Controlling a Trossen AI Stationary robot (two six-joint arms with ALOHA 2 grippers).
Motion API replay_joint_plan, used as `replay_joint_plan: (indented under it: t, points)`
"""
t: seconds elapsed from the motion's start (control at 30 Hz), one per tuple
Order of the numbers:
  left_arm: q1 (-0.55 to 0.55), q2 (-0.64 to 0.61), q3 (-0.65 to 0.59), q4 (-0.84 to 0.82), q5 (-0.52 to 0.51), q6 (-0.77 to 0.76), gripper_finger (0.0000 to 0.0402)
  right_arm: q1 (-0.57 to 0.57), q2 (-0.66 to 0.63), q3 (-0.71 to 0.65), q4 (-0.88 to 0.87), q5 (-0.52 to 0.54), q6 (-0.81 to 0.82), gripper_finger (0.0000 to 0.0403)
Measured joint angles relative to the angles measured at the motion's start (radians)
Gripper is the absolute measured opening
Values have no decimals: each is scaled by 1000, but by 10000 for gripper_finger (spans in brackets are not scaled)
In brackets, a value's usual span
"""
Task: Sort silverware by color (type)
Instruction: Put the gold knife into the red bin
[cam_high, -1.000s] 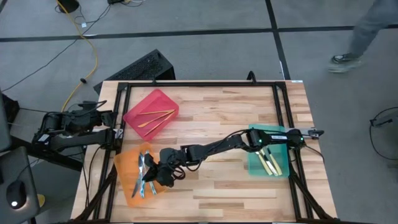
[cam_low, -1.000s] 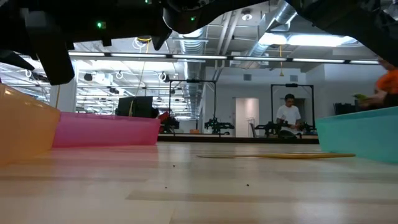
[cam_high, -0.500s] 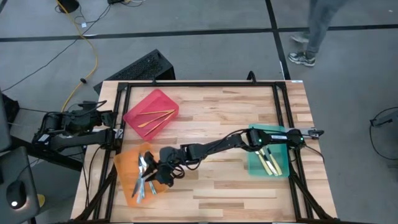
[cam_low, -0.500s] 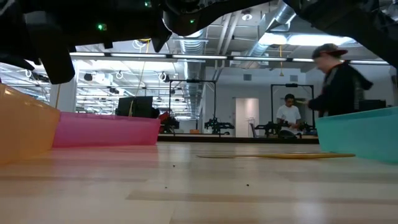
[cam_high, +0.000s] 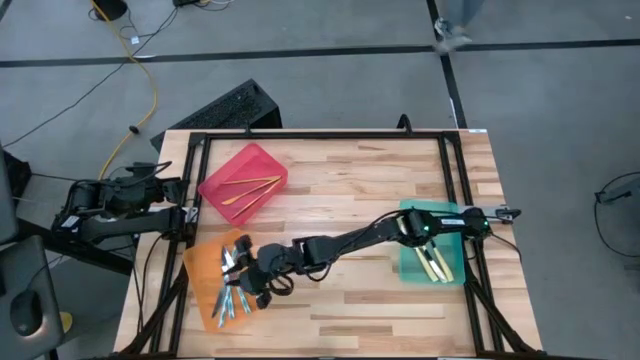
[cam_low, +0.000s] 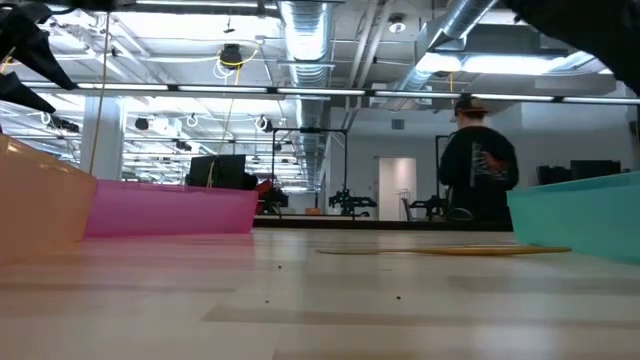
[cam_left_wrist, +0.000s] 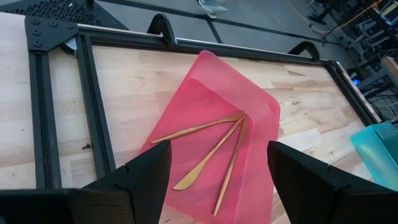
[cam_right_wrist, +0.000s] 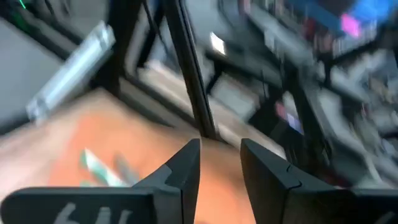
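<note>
Dark and stretched across the desk, the right arm ends in the right gripper (cam_high: 262, 277), which sits at the inner edge of the orange bin (cam_high: 200, 262); its 2 fingers (cam_right_wrist: 180, 168) stand a little apart with nothing between them. Just beside it, inside the orange bin, lie the silvery-blue pieces (cam_high: 231, 285) of silverware, fanned in a loose bunch.

Farther out, the red bin (cam_high: 262, 160) sits toward the far left of the desk with 3 gold pieces (cam_left_wrist: 214, 142) inside, their ends meeting near one corner. The left gripper (cam_left_wrist: 217, 180) waits off the desk's left edge, facing this red bin, its fingers spread wide and holding nothing.

On the right side of the desk, under the right arm's base, the teal bin (cam_high: 410, 262) holds the yellow-handled pieces (cam_high: 434, 261), lying side by side.

In the low view, 1 more gold-coloured piece (cam_low: 450, 250) lies flat on the wooden desk (cam_high: 350, 190) near the teal bin. A person (cam_low: 478, 175) stands in the room beyond.
</note>
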Motion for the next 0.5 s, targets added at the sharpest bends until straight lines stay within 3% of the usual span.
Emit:
replay_joint_plan:
  t: [0.2, 0.5]
  points:
    - [0, 0, 0, 0, 0, 0, 247, 40, -132, 3, -374, 199, 83, 134]
    - [0, 0, 0, 0, 1, 0, 247, 24, -268, 2, -952, 208, 259, 134]
